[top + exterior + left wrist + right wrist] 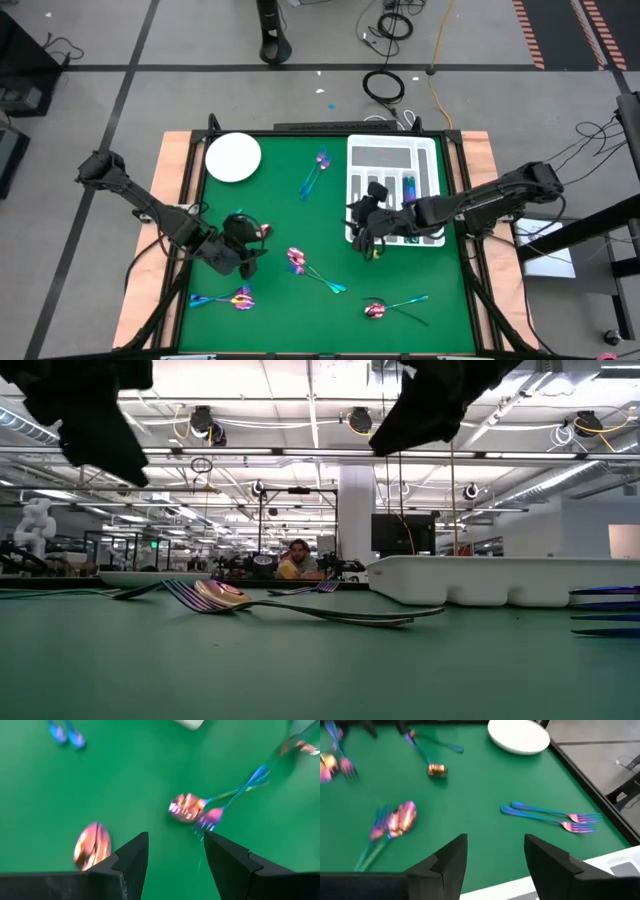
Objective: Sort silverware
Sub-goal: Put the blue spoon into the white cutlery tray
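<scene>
Two dark robot arms hang over a green table (280, 210) strewn with iridescent silverware. The left gripper (243, 262) hovers above the table's left half, towards the near edge, its fingers (131, 865) spread apart and holding nothing. The right gripper (368, 243) is poised at the near left corner of the white compartmented tray (394, 152), which sits against the table's right edge; its fingers (451, 861) are likewise released and empty.

The silverware lies in loose clusters. A pair of forks (314, 173) rests near the far edge, between the tray and the round white plate (233, 157) at the far left corner. A spoon and fork (305, 265) lie crossed near the table's middle. Another spoon with two slim pieces (392, 307) lies by the near edge on the right, and a further small group (225, 298) sits by the near edge on the left. One pink-tinted spoon (262, 231) lies just beside the left gripper. A few pieces (408, 186) appear to lie already in the tray's compartments, though which kinds cannot be told from above.

Across the room beyond the table, a person (296, 560) sits at a workstation.
</scene>
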`<state>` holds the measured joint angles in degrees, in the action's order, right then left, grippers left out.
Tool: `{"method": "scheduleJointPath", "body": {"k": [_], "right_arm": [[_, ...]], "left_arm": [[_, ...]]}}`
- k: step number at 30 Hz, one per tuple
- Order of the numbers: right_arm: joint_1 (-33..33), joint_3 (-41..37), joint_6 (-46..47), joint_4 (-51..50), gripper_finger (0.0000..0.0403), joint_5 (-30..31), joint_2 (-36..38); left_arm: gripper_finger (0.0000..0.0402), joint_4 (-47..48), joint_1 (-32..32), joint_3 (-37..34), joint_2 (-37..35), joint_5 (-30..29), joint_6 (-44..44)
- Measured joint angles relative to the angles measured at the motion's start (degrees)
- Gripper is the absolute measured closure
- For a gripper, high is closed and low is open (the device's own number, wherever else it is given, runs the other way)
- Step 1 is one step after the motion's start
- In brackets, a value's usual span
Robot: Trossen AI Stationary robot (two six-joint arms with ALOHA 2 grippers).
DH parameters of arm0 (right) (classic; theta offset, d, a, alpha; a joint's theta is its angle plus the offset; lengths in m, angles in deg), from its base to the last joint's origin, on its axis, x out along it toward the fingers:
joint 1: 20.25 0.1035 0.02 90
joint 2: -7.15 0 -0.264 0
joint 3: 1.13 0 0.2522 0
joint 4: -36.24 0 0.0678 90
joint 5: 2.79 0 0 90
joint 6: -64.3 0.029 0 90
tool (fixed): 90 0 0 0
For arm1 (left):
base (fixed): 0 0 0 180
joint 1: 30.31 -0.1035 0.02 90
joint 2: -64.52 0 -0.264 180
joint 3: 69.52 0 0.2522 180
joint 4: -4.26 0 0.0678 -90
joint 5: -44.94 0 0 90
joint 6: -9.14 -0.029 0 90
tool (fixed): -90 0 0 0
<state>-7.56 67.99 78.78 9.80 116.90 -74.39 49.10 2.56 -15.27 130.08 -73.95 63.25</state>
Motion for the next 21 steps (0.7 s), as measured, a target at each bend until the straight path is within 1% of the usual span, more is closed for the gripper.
{"method": "scheduleJointPath", "body": {"k": [2,7,9,15,21], "right_arm": [[0.0,-0.1,-0.8,0.3,0.0218,0.0,-1.0],[0.0,0.0,-0.9,2.1,0.0218,0.0,-2.0],[0.0,0.0,-0.9,2.6,0.0218,0.0,-1.9],[0.0,0.0,-0.9,6.4,0.0218,0.0,-1.8],[0.0,0.1,-0.9,8.0,0.0218,0.0,-1.8]], "left_arm": [[0.0207,3.4,-0.6,0.7,0.0,1.7,2.5],[0.0207,17.1,-2.0,1.0,0.3,5.6,9.2],[0.0207,20.6,-2.2,1.0,0.9,6.9,10.0],[0.0207,21.5,-2.2,1.0,3.8,7.3,7.5],[0.0207,21.5,-2.2,1.0,7.9,8.3,5.2]]}}
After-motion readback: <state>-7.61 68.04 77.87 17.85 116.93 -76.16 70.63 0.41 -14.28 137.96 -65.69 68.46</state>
